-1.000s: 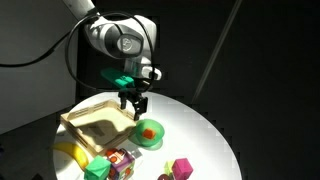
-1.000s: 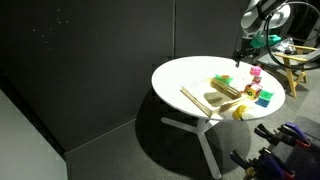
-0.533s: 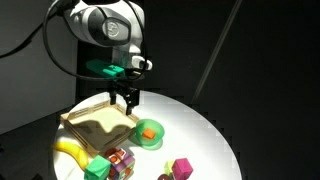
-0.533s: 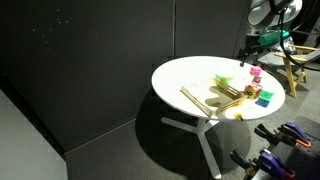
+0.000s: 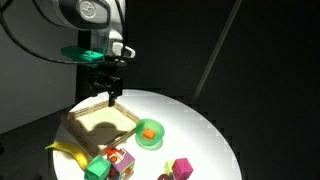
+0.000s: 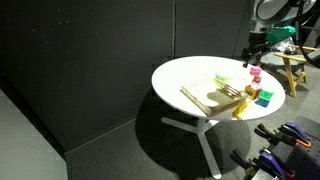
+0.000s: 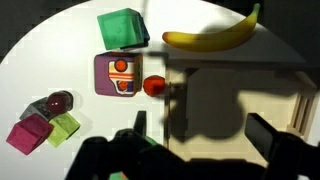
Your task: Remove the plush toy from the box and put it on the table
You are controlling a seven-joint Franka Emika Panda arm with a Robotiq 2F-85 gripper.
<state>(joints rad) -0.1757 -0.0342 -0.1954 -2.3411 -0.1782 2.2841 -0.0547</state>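
Note:
The plush toy (image 7: 120, 73), orange, red and white with a purple border, lies on the white table (image 5: 200, 130), outside the box. In an exterior view it is just in front of the box (image 5: 122, 160). The box (image 5: 100, 125) is a shallow tan wooden tray; in the wrist view (image 7: 240, 95) its inside is in shadow and looks empty. My gripper (image 5: 111, 95) hangs open and empty well above the box's far side. In the wrist view its right finger is over the box floor, its left one over the table. The arm also shows in an exterior view (image 6: 250, 58).
A banana (image 7: 210, 38) and a green cube (image 7: 123, 28) lie next to the box. A small red ball (image 7: 154, 85) touches the box rim. A green bowl (image 5: 148, 133) holds something orange. A magenta cube (image 5: 181, 168) and a lime cube (image 7: 63, 127) sit nearby.
My gripper has risen and moved from beside the green bowl to above the box's far side. The objects on the table have not moved.

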